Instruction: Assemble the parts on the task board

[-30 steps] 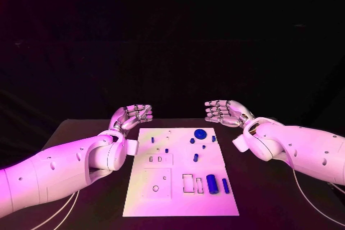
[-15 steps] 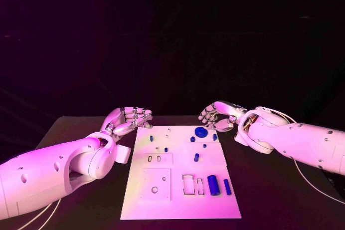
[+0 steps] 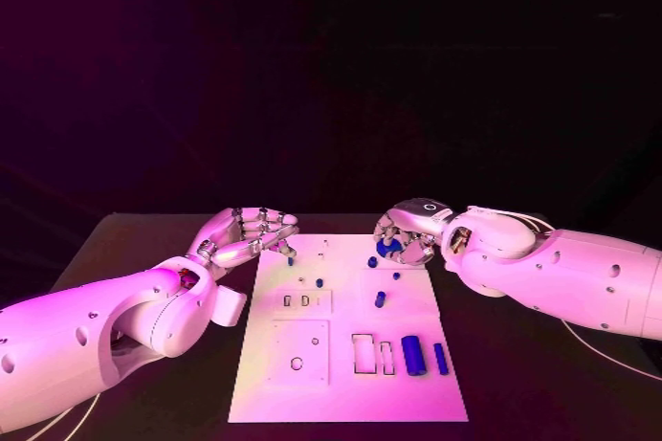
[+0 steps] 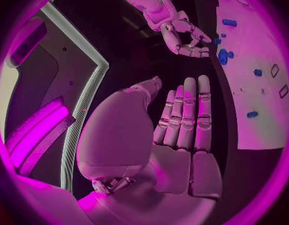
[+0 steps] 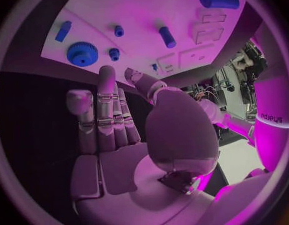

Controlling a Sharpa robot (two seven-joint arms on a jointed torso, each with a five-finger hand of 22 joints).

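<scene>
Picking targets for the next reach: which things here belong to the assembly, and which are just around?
Belongs to the job:
task board
blue gear, under the right hand
large blue cylinder
slim blue bar
small blue pegs
left hand, holding nothing

Just around:
black table
</scene>
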